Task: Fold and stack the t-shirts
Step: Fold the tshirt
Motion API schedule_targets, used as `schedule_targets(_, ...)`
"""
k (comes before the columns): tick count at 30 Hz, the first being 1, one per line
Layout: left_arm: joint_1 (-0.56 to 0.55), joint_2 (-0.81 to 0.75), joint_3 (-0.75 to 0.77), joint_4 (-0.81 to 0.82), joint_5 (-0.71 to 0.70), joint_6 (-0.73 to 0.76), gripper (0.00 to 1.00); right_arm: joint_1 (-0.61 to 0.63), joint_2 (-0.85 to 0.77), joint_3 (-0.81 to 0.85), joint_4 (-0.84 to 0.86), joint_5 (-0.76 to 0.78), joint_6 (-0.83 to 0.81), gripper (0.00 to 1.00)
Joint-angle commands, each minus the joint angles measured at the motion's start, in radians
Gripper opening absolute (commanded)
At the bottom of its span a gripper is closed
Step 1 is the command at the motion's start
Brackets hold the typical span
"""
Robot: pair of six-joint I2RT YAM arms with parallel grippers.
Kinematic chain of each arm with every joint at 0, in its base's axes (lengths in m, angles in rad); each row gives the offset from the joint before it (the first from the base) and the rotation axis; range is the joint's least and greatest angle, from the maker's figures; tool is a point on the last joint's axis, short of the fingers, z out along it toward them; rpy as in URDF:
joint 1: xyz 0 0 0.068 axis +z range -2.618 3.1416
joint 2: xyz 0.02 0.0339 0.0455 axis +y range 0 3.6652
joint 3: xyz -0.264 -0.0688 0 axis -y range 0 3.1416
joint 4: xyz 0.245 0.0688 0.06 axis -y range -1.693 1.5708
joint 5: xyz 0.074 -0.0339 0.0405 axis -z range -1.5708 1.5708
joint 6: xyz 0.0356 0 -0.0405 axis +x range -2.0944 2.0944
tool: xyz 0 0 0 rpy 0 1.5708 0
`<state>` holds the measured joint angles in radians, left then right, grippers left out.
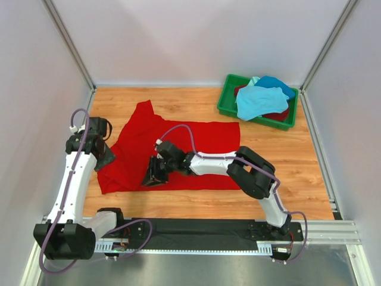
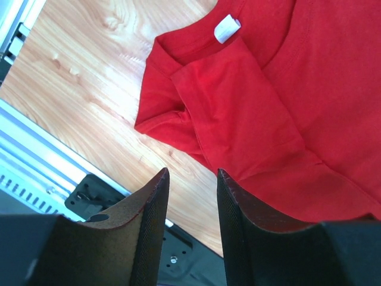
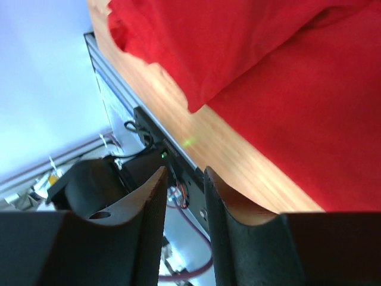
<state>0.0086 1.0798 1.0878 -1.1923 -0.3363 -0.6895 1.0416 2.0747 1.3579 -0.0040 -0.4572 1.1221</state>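
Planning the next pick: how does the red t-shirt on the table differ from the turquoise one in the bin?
The red t-shirt lies spread on the table; the turquoise t-shirt sits crumpled in the green bin atop other shirts. Both are plain cloth, neither neatly folded.

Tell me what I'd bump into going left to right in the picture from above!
Left arm → red t-shirt → green bin holding other t-shirts. The right arm overlaps the shirt, so I skipped it.
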Motion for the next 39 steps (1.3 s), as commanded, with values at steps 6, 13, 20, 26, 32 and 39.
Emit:
schedule_targets(6, -0.001, -0.024, 0.04, 0.028, -0.026, 0.087, 0.45, 0.029, 0.105, 0.098, 0.084, 0.075, 0.166, 0.36)
schedule_targets(13, -0.001, -0.04, 0.043, 0.016, -0.049, 0.105, 0.43, 0.049, 0.191, 0.202, 0.056, 0.071, 0.196, 0.33)
schedule_targets(20, -0.002, -0.034, 0.047, 0.025, -0.047, 0.113, 0.43, 0.058, 0.196, 0.196, 0.029, 0.087, 0.205, 0.29)
schedule_targets(26, -0.002, -0.038, 0.034, 0.033, -0.036, 0.108, 0.43, 0.061, 0.199, 0.181, 0.009, 0.089, 0.208, 0.3)
schedule_targets(32, -0.001, -0.034, 0.049, 0.028, -0.04, 0.114, 0.43, 0.054, 0.243, 0.205, 0.019, 0.08, 0.216, 0.3)
schedule_targets(39, -0.001, -0.029, 0.063, 0.028, -0.046, 0.12, 0.42, 0.048, 0.252, 0.236, 0.007, 0.08, 0.202, 0.24)
